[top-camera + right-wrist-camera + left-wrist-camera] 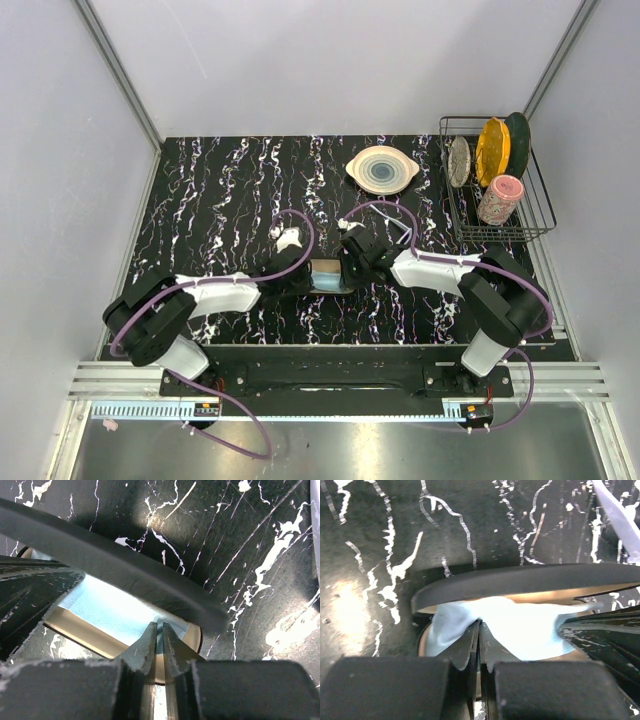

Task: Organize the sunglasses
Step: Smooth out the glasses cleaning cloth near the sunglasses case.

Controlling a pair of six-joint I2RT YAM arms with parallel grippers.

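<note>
The sunglasses I can pick out in the top view. Their thin whitish frame shows on the worktop just behind the right arm's jaws, outside the case.

What I do see at the middle of the worktop is a black oblong case with tan lining [328, 276]. It lies partly open, its lid raised as a dark curved band above the base. A light blue square cloth [520, 625] sits crumpled in the opening, spread across the tan lining.

The left arm [225, 293] reaches the case from its left end. Its jaws are closed tight, tips together and right against the cloth, but I cannot tell whether a fold is pinched between them. The right arm [425, 270] comes in from the opposite end. Its jaws are all but closed with only a thin slit between them, tips at the cloth's edge under the lid — again, I cannot say whether they hold anything.

A small whitish shape [288, 240] lies just behind the left arm's wrist, too small for me to name.

All of this sits on a black marble-patterned worktop with white veins [220, 190]. At the back right stands a dark wire dish rack [545, 225] holding a yellow plate [491, 150] and a pink cup [500, 198]. A round beige plate with grey-blue rings [382, 169] lies just left of the rack.
</note>
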